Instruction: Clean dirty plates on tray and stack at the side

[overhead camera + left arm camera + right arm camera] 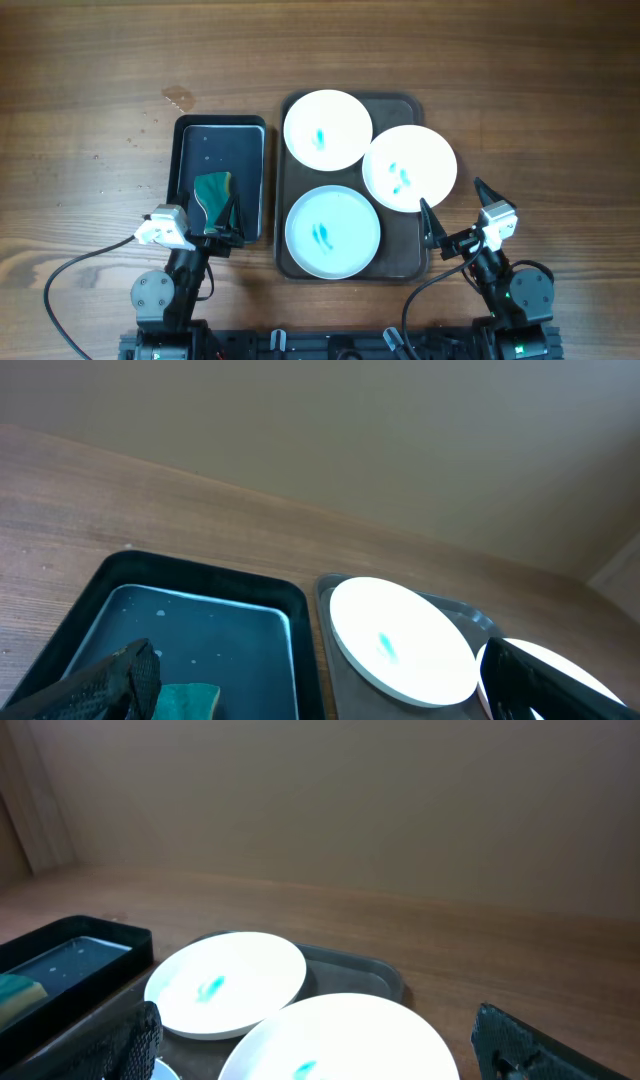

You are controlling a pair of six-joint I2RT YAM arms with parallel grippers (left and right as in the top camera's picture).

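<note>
With left gripper and right gripper both spread empty, I fear a nudge tips the white round plate overhanging the brown rectangular tray at 3 o'clock.

Black arms, pointed black pincers, white wrist blocks.

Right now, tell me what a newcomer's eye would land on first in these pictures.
Three bright white dishes smeared with teal fill the brown tray at mid-table: the back plate, the right plate, which overhangs the tray's edge, and the front plate. Left of the tray, a black basin holds a green sponge.
</note>
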